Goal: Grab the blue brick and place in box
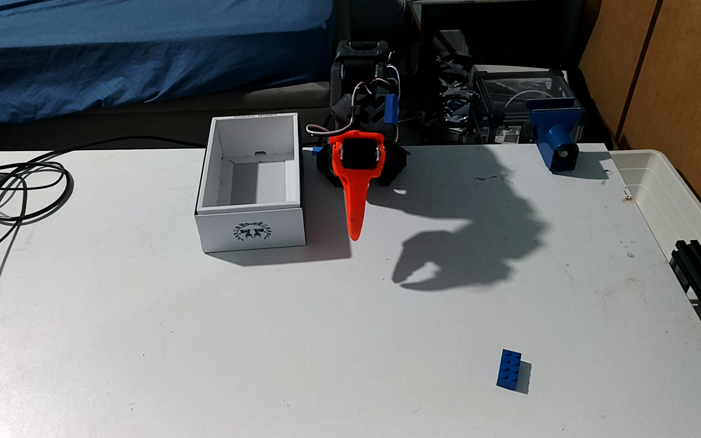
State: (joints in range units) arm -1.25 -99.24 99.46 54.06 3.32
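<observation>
The brick (509, 368) lies flat on the white table (172, 337) in the lower right of the frame, studs up, well apart from everything else. The box (252, 229) stands open in the upper middle, its logo side facing the camera. Just to its right the gripper (355, 236) hangs with its orange finger (354, 202) pointing down toward the table, holding nothing. I cannot tell exactly how wide the fingers are. A black cable (24, 193) lies coiled at the left edge.
</observation>
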